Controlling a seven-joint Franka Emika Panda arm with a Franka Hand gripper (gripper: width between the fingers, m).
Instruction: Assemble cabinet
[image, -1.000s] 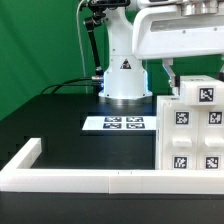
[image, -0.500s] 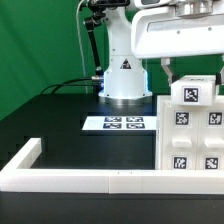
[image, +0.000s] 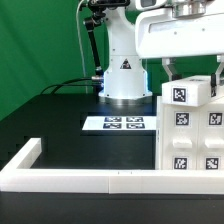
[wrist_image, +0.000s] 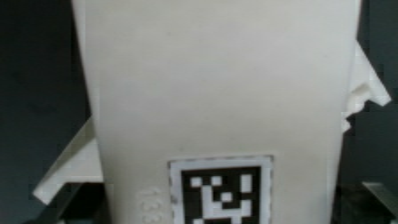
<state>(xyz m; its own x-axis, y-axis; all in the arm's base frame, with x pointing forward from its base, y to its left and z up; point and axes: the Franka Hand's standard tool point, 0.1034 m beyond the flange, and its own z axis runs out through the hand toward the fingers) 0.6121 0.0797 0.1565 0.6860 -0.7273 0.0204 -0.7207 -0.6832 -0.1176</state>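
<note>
The gripper (image: 190, 68) grips a small tagged panel (image: 188, 95) at the top of the cabinet body (image: 190, 140), which stands against the rim bar (image: 90, 178); assembly looks unfinished, the panel apparently not yet seated.

White arm (image: 125, 60), black joints

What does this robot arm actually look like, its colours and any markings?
The arm is glossy white with rounded, smooth casings and dark seams at the joints. Its round base carries a small black triangular warning sticker. Black cables run beside it, against the green backdrop. The gripper has a boxy white body with dark fingers below.
</note>
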